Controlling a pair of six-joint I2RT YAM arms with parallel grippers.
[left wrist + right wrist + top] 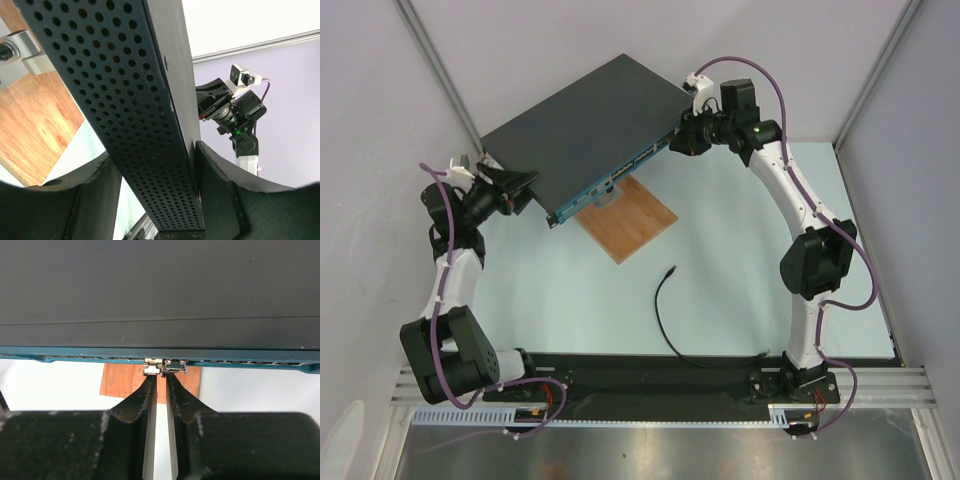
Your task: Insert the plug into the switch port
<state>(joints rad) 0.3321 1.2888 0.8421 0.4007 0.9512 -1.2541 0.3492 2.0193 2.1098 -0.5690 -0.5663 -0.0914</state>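
Note:
The switch (pixel 585 125) is a wide dark-grey box lying askew at the back, and its teal port row (pixel 620 172) faces the table's middle. The plug (pixel 671 269) lies on the table at the end of a thin black cable (pixel 662 310), far from both grippers. My left gripper (pixel 525 185) is shut on the switch's left end, a finger on either side of the perforated side wall (pixel 125 100). My right gripper (pixel 682 135) is at the strip's right end. Its fingers (pixel 150 390) stand a narrow slit apart, nothing between them, tips at two small metal pieces (pixel 154 367) under the teal strip (pixel 240 360).
A brown wooden board (pixel 630 220) lies on the table under the switch's front edge. A grey metal post (pixel 20 47) shows beside the board in the left wrist view. The cable runs down to the black base rail (pixel 650 375).

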